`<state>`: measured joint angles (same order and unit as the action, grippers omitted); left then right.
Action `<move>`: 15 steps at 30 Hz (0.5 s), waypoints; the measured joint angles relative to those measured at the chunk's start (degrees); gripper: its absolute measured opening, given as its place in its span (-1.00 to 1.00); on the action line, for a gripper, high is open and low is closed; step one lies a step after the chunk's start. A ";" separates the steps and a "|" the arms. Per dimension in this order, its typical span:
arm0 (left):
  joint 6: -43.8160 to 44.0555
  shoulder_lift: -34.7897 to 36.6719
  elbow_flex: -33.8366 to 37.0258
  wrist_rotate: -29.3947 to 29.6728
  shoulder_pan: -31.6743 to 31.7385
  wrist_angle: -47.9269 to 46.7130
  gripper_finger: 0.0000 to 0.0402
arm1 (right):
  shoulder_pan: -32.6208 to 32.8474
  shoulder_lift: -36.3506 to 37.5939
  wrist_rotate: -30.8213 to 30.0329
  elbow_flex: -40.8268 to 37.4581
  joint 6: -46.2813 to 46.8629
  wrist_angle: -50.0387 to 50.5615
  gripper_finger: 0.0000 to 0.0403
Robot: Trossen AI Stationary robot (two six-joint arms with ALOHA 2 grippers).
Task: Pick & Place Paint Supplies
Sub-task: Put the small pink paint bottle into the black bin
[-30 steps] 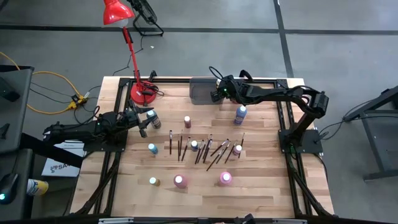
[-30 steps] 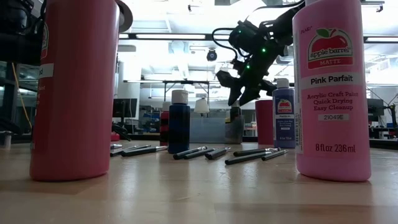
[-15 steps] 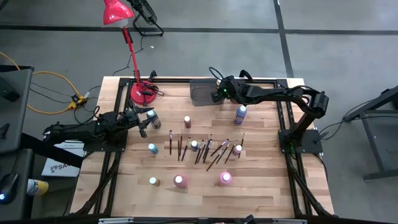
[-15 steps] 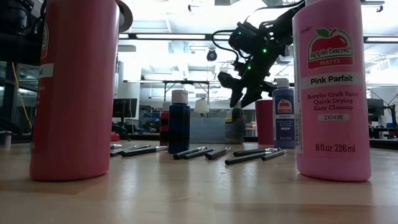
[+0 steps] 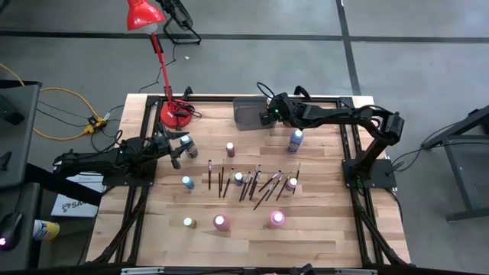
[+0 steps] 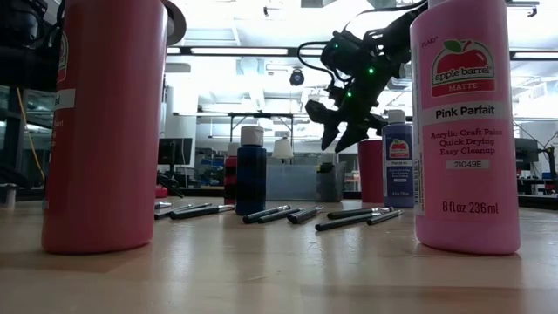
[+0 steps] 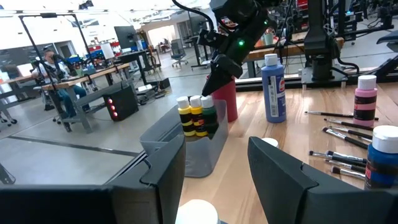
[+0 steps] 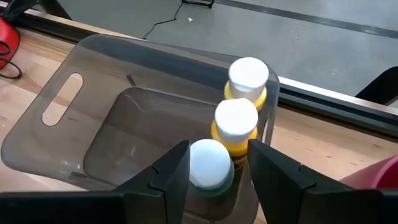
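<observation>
My right end effector (image 8: 211, 163) hangs with its fingers partly open and empty over the three o'clock end of the grey bin (image 8: 93, 93), just above three white-capped bottles (image 8: 233, 121) standing in a row inside it: two with yellow bodies and one, nearest my fingers, darker. In the left wrist view that same trio (image 7: 196, 117) reads as yellow, yellow and green against the bin's wall. On the high view the bin (image 5: 246, 111) sits at twelve o'clock on the surface (image 5: 321, 237), and a blue bottle (image 5: 295, 140) stands at about five o'clock from my right end effector (image 5: 267, 114). Below that lies a loose row of roughly ten dark-handled brushes (image 5: 248, 183) with two small bottles among them. A white-capped bottle (image 5: 230, 149) stands above the row, a blue-capped one (image 5: 187, 182) at its nine o'clock end, and toward six o'clock stand two large pink bottles (image 5: 276, 220) and one small yellow bottle (image 5: 189, 222). My left end effector (image 5: 177, 151) rests at nine o'clock with fingers apart, a dark white-capped bottle (image 5: 186, 143) just beside it, and the red lamp base (image 5: 177, 113) at its one o'clock.
</observation>
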<state>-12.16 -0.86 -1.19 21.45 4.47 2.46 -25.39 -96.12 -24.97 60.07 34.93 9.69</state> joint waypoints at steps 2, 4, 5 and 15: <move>0.02 0.00 0.00 -0.01 0.02 0.00 -0.15 | -0.02 0.01 0.02 0.00 -0.08 -0.04 -0.23; 0.01 -0.01 -0.02 -0.01 0.00 0.01 -0.15 | -0.01 0.88 0.23 0.00 -0.26 0.36 -0.23; 0.01 0.00 -0.01 0.00 0.01 0.00 -0.15 | 0.00 1.46 0.52 0.00 -0.49 0.40 -0.23; 0.00 0.00 -0.02 0.00 0.00 0.00 -0.15 | 3.02 10.84 13.41 0.00 -8.06 9.12 -0.23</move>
<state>-12.16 -0.86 -1.21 21.45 4.48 2.46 -22.36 -85.27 -11.56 60.07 26.87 18.81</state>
